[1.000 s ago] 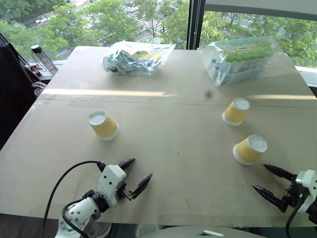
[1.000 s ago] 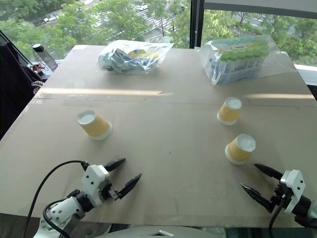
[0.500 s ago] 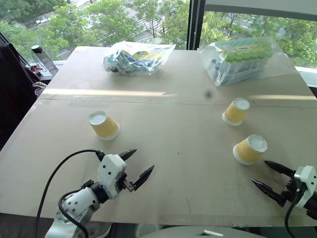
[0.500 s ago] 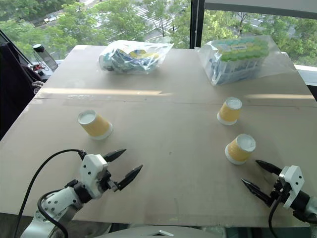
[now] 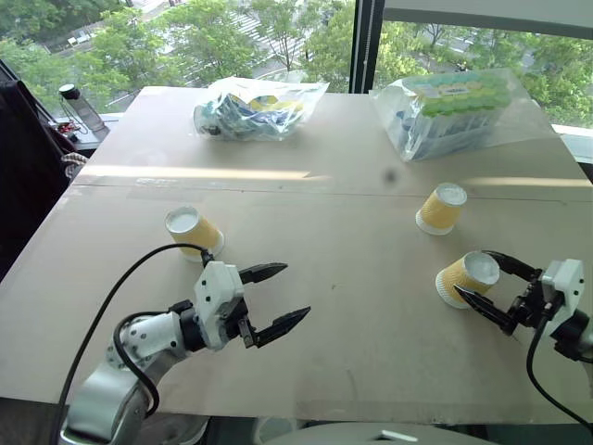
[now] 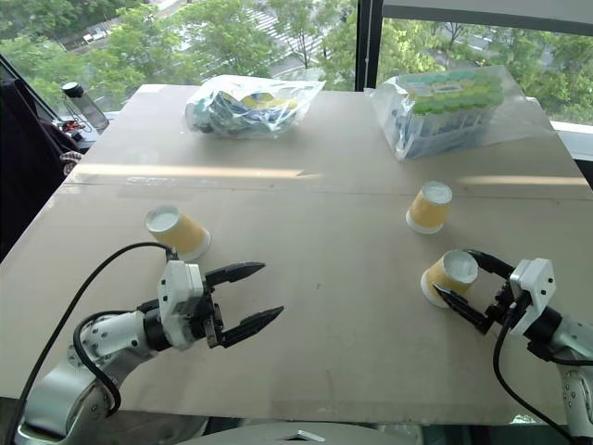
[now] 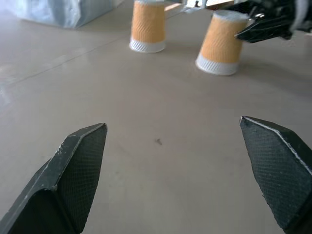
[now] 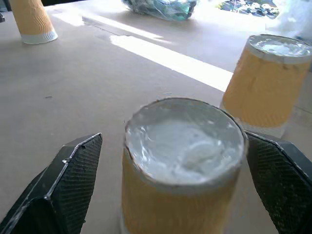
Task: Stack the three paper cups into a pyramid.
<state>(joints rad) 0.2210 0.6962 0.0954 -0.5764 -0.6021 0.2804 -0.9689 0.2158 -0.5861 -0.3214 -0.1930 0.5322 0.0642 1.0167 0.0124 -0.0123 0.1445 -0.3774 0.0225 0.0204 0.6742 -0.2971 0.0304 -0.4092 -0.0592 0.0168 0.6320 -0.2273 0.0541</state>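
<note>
Three paper cups (image 5: pixel 466 279) inverted, unstacked; right gripper (image 5: pixel 492 287) fingers wide, straddling cup near tabletop's right edge, ungripped. Left gripper (image 5: pixel 274 295) wide, empty. Next: close, lift.

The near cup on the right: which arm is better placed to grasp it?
The right. The right gripper is open with the near cup between its fingers; the left gripper hangs open over bare table, far away.

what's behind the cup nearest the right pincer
Behind that nearest cup stands a second upside-down paper cup, apart from it; farther back a bagged pack. Under the cups is hidden.
</note>
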